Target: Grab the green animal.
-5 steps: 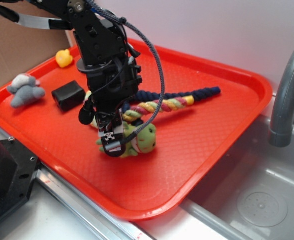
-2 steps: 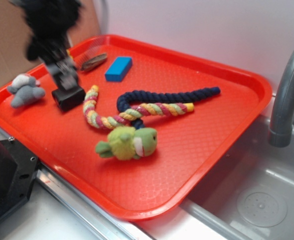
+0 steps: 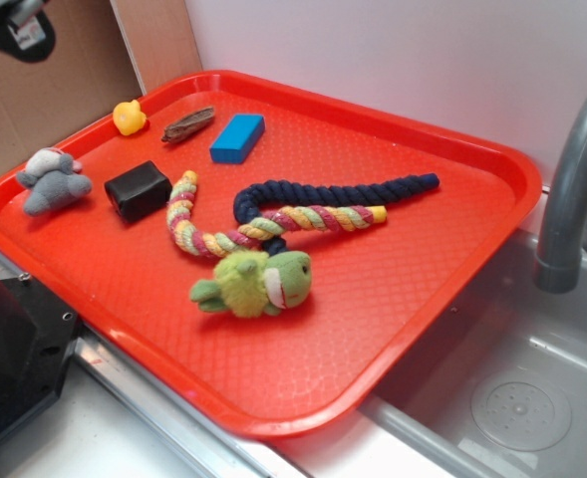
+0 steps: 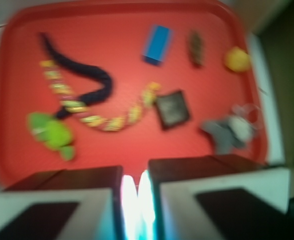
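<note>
The green animal [image 3: 258, 282] lies on its side on the red tray [image 3: 393, 289], near the front middle, just below the coloured rope. In the wrist view the green animal [image 4: 49, 132] is small and far off at the lower left. My gripper [image 3: 19, 28] is high at the top left corner of the exterior view, mostly cut off by the frame and far from the toy. The wrist view shows my gripper [image 4: 135, 175] with its two fingers nearly touching and nothing between them. That view is blurred.
On the tray lie a dark blue rope [image 3: 343, 191] twisted with a multicoloured rope [image 3: 223, 234], a black block [image 3: 139, 189], a blue block [image 3: 237, 137], a brown piece [image 3: 187, 123], a yellow duck [image 3: 128, 117] and a grey plush [image 3: 52, 180]. A sink [image 3: 532, 398] and faucet [image 3: 572, 179] are at the right.
My arm has lifted off the green animal and swung away to the upper left, nearly out of frame. The toy stays on the tray, free of the gripper.
</note>
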Robot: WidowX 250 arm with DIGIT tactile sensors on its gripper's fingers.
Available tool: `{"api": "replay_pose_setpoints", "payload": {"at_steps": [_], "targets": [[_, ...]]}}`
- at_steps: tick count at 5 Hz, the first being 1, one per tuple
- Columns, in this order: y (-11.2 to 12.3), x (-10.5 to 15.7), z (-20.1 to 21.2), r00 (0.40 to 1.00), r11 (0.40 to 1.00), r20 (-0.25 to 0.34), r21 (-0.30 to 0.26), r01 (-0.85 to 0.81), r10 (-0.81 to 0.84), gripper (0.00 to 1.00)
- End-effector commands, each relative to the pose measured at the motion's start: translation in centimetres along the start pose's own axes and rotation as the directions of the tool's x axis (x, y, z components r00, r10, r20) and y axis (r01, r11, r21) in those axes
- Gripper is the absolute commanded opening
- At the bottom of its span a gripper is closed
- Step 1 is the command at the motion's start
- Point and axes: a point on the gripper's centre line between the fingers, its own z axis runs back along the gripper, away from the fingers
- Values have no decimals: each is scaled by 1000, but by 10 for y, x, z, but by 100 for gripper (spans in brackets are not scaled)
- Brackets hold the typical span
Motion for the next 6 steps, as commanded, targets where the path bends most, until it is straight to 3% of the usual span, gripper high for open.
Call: {"api": "replay_pose_setpoints", "payload": {"at_steps": [1,2,3,4,5,6], "targets": [[-69,-20,-85,917,917,-29,-52,395,-397,100],[-74,-26,-128,904,900,-36,-113,420,-426,100],[-76,-25,-157,901,902,-75,-101,420,-427,100],[-80,-15,-178,887,881,-67,-177,439,-456,100],[-91,-11,-191,849,845,-84,-189,500,-521,93],[-87,-21,-191,886,879,-76,-186,438,-458,0]]}}
